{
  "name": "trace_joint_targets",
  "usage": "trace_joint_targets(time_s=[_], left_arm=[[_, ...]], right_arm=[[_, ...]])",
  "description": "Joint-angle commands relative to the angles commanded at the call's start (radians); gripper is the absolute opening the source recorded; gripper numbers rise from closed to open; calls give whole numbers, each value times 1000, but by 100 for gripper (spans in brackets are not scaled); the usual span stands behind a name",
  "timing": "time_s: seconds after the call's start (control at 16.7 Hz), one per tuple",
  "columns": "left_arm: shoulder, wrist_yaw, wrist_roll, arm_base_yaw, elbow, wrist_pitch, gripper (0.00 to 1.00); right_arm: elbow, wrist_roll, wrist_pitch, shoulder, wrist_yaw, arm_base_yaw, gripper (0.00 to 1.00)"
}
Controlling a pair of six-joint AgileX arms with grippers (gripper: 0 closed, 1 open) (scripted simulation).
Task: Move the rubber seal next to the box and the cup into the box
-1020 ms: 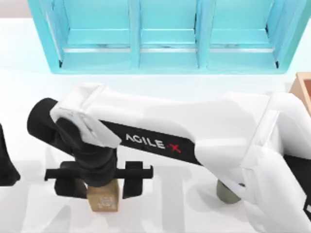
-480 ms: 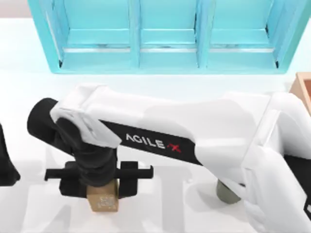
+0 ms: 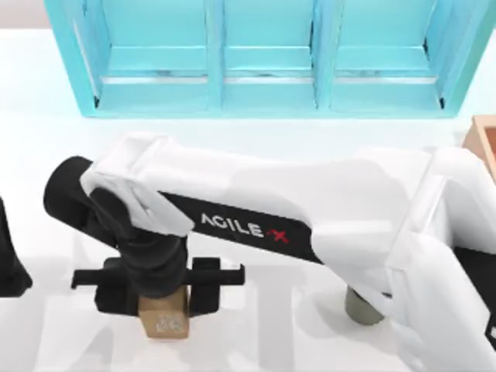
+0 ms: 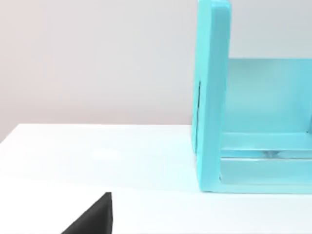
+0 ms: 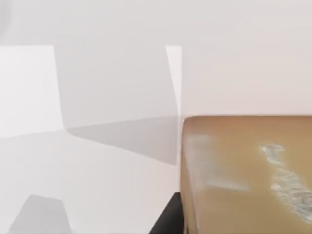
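My right gripper point(image 3: 159, 288) is down over the rubber seal point(image 3: 164, 320) at the table's point(image 3: 46, 163) front left, fingers clamped against its sides. The seal's printed face point(image 5: 285, 185) looms in my right wrist view. The cup point(image 3: 361, 308) stands toward the right, partly under my arm. The box's point(image 3: 482, 139) corner peeks in far right. My left arm point(image 3: 9, 263) sits at the left edge.

From above, the right arm point(image 3: 310, 209) covers most of the cup point(image 3: 361, 307), leaving a sliver at its 7 o'clock side. The right gripper point(image 3: 159, 291) hides the top of the rubber seal point(image 3: 164, 322). The box point(image 3: 482, 139) is cut by the frame's 3 o'clock edge, showing one corner. The left arm point(image 3: 9, 263) is clipped at 9 o'clock. The shelf unit point(image 3: 263, 54) runs off at 12 o'clock.
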Motion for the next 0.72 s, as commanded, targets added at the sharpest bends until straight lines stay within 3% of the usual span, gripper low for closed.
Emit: trace_joint_targets(time_s=[0.72], left_arm=[[0,0,0,0,0,0,100]], right_arm=[[-327,-122,-104,-431,-5,-117,0]])
